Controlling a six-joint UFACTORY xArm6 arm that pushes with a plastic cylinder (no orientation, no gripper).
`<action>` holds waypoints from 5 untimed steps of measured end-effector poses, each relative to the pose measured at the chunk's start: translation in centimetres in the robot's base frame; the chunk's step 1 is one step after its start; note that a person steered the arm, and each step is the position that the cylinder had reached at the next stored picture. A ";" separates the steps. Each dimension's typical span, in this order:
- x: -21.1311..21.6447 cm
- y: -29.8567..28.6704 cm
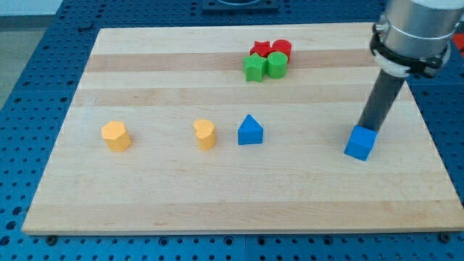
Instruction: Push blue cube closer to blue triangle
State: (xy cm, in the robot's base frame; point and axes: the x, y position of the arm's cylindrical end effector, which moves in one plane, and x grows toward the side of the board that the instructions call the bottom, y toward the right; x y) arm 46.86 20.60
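Observation:
The blue cube (360, 143) sits on the wooden board (181, 203) at the view's right. The blue triangle (250, 130) sits near the board's middle, well to the left of the cube. My tip (367, 127) comes down just behind the cube, at its upper right edge, touching or nearly touching it. The dark rod rises from there toward the view's top right.
A yellow heart block (206, 134) stands just left of the blue triangle. A yellow block (116, 135) stands further left. A cluster of red blocks (272, 49) and green blocks (264, 67) sits near the board's top edge.

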 end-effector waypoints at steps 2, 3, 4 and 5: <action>0.7 4.2; 2.6 3.8; 3.1 2.6; 3.1 1.0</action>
State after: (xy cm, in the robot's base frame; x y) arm 49.96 21.61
